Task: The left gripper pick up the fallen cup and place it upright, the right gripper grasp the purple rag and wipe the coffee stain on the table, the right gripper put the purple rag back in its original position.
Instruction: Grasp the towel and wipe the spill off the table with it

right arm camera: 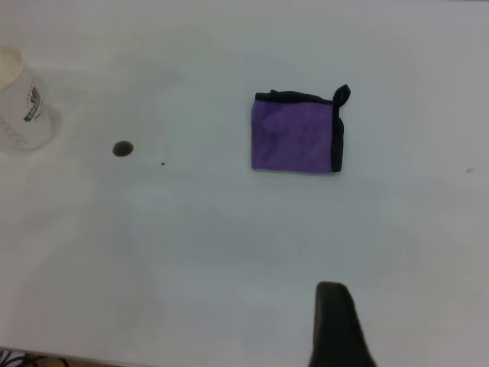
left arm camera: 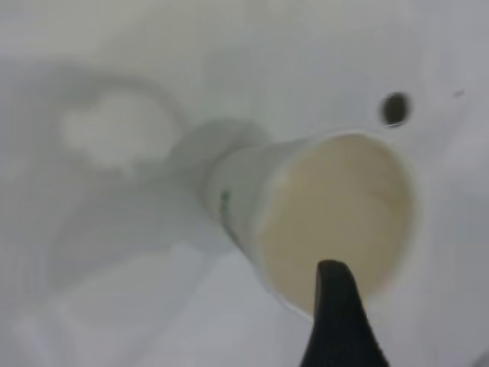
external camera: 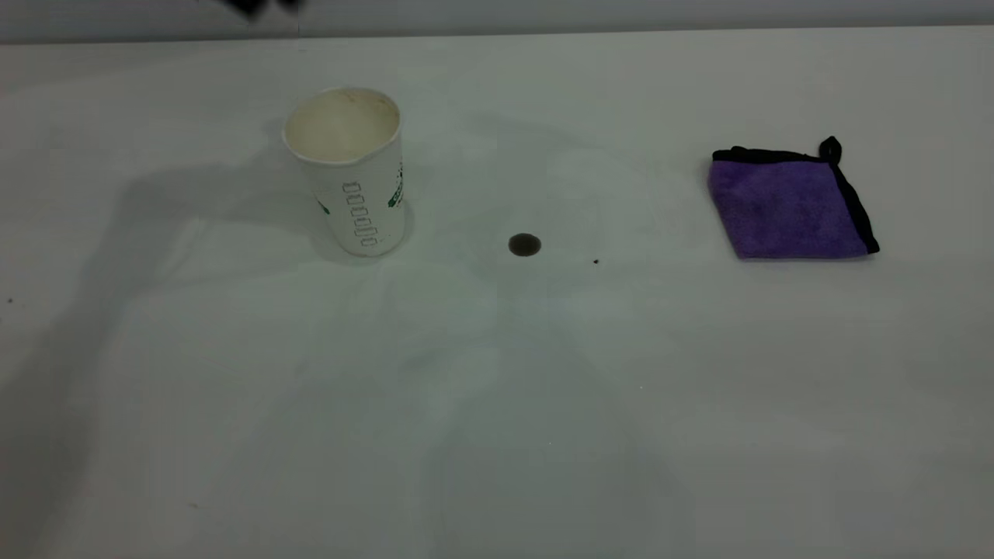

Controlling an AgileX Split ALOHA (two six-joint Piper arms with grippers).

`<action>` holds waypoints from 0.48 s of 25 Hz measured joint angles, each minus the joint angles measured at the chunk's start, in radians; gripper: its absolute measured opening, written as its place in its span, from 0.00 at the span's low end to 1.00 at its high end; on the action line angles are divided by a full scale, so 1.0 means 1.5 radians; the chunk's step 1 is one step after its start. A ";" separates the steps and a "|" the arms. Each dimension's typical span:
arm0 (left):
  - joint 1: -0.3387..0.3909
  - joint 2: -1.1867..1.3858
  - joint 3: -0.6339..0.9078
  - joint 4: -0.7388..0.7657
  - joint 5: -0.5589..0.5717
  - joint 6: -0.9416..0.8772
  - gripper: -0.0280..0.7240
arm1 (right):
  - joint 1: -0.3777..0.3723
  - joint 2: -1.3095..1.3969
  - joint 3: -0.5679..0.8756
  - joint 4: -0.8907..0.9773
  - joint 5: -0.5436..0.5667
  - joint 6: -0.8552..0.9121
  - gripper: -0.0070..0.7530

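Presently: cup (external camera: 349,175) upright on counter (external camera: 497,404), freeing stain (external camera: 524,245) for rag (external camera: 788,203); left tool is apart; whether right tool is apart, cannot tell.

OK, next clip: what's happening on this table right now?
Nothing is being held. The cup already stands upright on the table, and the left hand hangs above its mouth. The coffee stain is unwiped, with a tiny speck beside it. The purple rag lies folded and untouched; the right hand is well short of it.
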State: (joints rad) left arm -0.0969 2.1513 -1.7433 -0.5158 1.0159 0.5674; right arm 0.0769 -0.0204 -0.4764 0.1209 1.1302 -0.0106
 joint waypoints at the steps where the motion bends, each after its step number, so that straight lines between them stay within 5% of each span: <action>1: 0.000 -0.029 0.000 0.000 0.012 -0.010 0.72 | 0.000 0.000 0.000 0.000 0.000 0.000 0.70; 12: 0.000 -0.308 0.000 0.006 0.103 -0.093 0.72 | 0.000 0.000 0.000 0.000 0.000 0.000 0.70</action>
State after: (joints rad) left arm -0.0969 1.6891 -1.7433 -0.5074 1.1708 0.4273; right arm 0.0769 -0.0204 -0.4764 0.1209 1.1302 -0.0106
